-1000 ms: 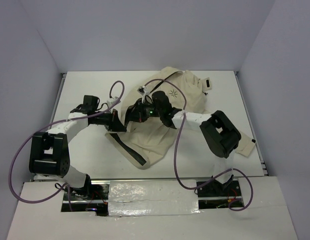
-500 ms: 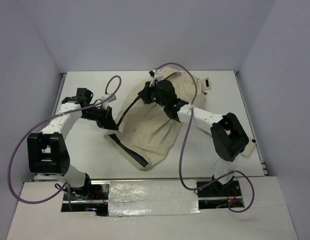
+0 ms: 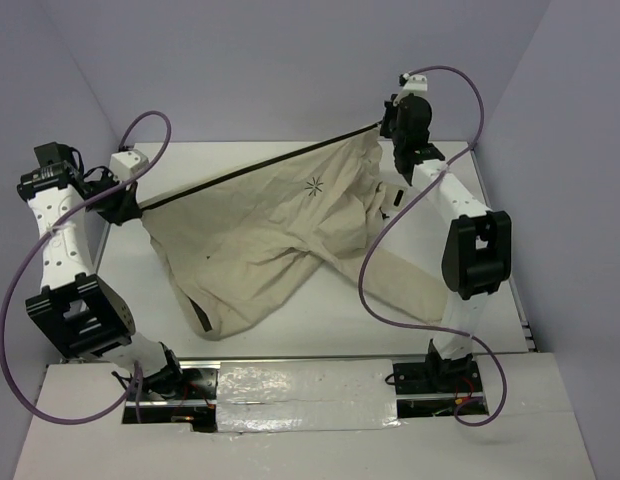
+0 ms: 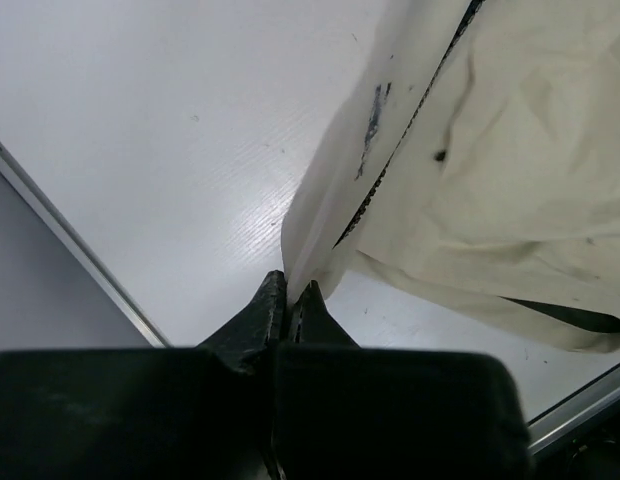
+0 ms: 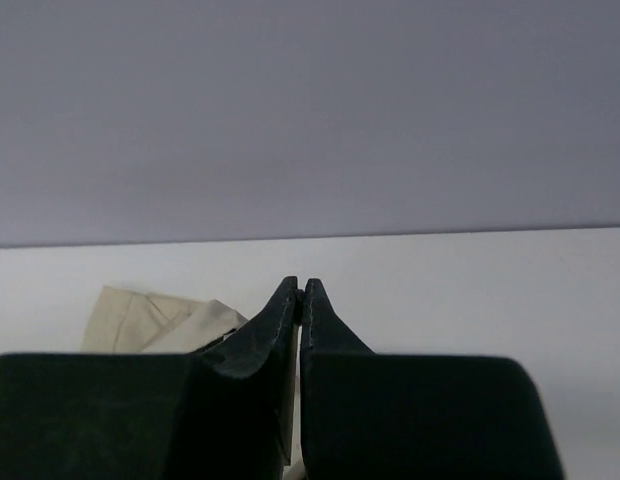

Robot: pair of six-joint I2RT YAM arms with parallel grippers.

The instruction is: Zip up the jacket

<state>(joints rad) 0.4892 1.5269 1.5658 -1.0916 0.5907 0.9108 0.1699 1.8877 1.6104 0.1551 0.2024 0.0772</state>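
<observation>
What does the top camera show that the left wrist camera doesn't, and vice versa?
Only the top view: the large cream-beige fabric jacket spread wide, its dark star logo, and the right gripper holding its far corner. Only the left wrist view: the left gripper up close, fingers pinched shut on the fabric edge, and a dark smudge. Both: the dark zipper edge and the white table.

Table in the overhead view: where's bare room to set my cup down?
The middle is crowded: the jacket is stretched between the left pincer and right pincer. Bare table lies along the far wall behind its taut zipper edge, and in the near strip between its hem and the near edge.
</observation>
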